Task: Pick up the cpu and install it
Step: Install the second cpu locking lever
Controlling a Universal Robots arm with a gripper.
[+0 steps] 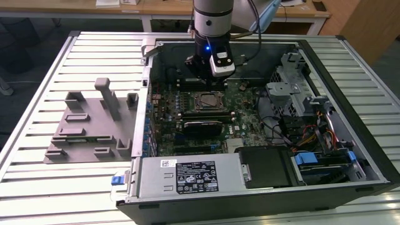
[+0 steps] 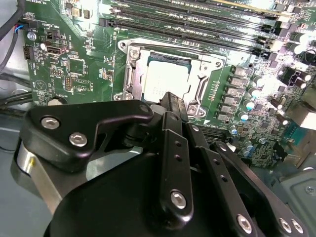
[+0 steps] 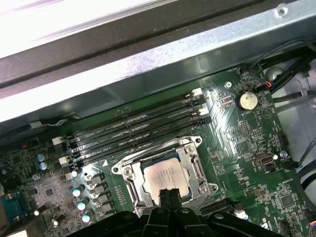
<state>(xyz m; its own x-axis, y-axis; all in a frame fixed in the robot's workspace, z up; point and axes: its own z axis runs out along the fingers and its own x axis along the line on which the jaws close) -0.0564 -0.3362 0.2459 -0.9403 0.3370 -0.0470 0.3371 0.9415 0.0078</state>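
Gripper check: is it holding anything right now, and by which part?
Nothing held. The gripper has its fingers together just above the cpu, which sits in the socket on the motherboard. Whether the tips touch the cpu cannot be told.

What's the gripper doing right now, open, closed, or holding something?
Gripper: shut, fingertips together and holding nothing, just above the cpu, which sits in the motherboard socket.
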